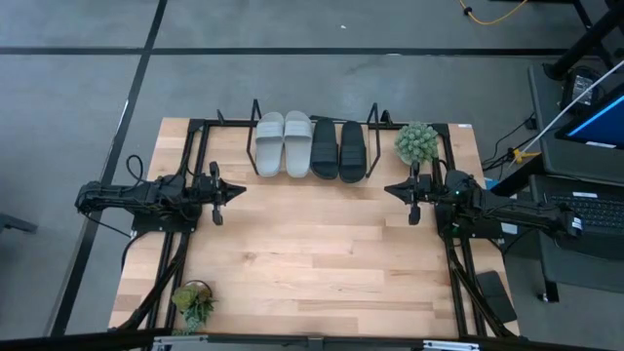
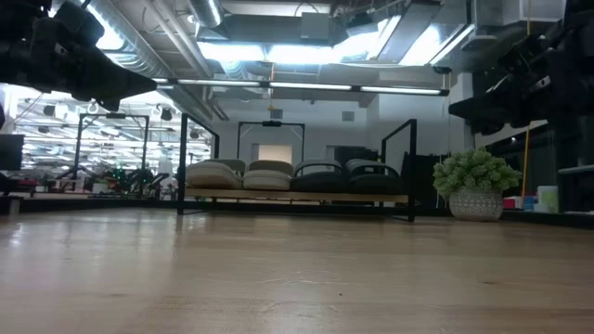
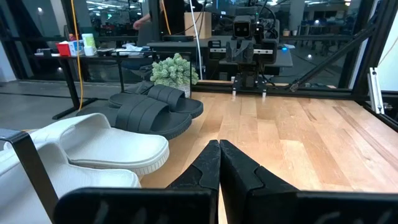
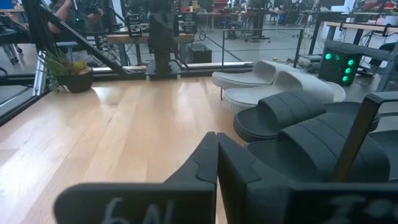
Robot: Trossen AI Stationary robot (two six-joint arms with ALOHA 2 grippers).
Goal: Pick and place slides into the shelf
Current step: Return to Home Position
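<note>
One camera looked down on the bench [image 1: 322, 263], another level across it — wrist cameras faced each other; all caught the shelf [image 2: 297, 196].

Right pincer [image 4: 217, 140] closed above wooden table [image 4: 124, 137], black slides [image 4: 287, 116] beside grey slides [image 4: 264, 78], potted plant [image 4: 69, 70] beyond.

Wooden table [image 1: 312, 253] — shelf [image 2: 297, 196] with four slides [image 1: 297, 143], plants [image 1: 416, 143].

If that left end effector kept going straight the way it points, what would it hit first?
Probably the right end effector, facing the left end effector across the table; the slides sit off to one side.
</note>
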